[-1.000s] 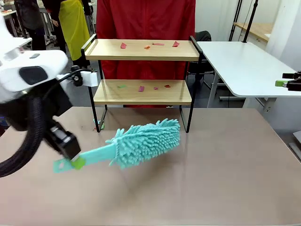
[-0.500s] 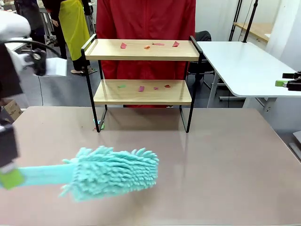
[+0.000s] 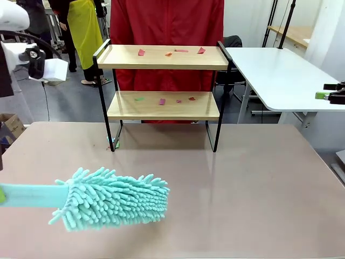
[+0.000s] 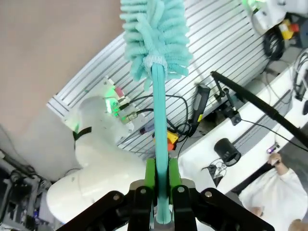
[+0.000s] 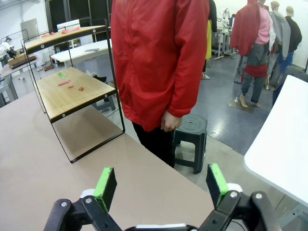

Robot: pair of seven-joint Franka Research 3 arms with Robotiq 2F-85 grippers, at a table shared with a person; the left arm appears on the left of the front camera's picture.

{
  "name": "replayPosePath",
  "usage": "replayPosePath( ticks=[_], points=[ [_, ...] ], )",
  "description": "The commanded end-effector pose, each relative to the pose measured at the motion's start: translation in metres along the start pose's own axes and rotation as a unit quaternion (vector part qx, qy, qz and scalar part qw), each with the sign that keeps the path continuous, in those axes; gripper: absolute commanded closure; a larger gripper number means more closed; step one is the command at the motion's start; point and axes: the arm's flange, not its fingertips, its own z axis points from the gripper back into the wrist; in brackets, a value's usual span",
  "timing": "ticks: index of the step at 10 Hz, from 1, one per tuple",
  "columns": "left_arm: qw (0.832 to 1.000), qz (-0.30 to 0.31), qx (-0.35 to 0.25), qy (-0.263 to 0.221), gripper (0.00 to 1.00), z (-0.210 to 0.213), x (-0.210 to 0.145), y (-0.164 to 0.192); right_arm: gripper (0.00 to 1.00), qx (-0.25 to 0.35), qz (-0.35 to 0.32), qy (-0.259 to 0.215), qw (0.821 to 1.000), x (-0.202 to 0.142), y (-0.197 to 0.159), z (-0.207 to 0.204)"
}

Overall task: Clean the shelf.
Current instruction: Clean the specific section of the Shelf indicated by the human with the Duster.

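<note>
grips the flat handle of a teal duster in the left gripper, both green pads clenched against its sides. carries the shaggy head straight out past the fingertips, at the end of the handle farthest from the grasp. in the front view, reaches from the gripper's side toward the middle of the brown table, head well above the surface, not touching. finds the shelf well apart from the left gripper, farther across the table and beyond the duster's head, upright on 4 thin black legs with 2 wooden boards. counts 4 reddish scraps on the top board, then 1 green and 3 pink or red ones on the lower board. spots a small green bit on the table beside the front leg nearest the left gripper. shows the right gripper released, jaws spread wide, nothing between its green pads. places the shelf ahead of that gripper and off to the left in its wrist view, well apart, with bare table between. puts a person in a red jacket straight ahead of the right gripper, standing at the table's far edge just beside the shelf, 1 hand hanging at the jacket's hem and a dark stool near the legs.
</note>
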Motion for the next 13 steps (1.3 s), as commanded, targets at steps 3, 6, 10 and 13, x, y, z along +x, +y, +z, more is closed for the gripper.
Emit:
replayPosePath(
  ticks=[3,6,10,13],
  points=[
    [0.99,-0.119,0.067,0.026,0.87,0.05,-0.008,0.08,0.0,-0.007,-0.006,0.006,1.0,0.005,0.003,-0.002],
    [0.968,-0.227,0.082,0.062,0.87,0.072,-0.037,0.116,0.0,-0.007,-0.006,0.006,1.0,0.005,0.003,-0.002],
    [0.944,-0.295,0.073,0.126,0.87,0.105,-0.054,0.131,0.0,-0.007,-0.006,0.006,1.0,0.005,0.003,-0.002],
    [0.925,-0.316,0.071,0.2,0.87,0.102,-0.032,0.137,0.0,-0.007,-0.006,0.006,1.0,0.005,0.003,-0.002]
  ],
)
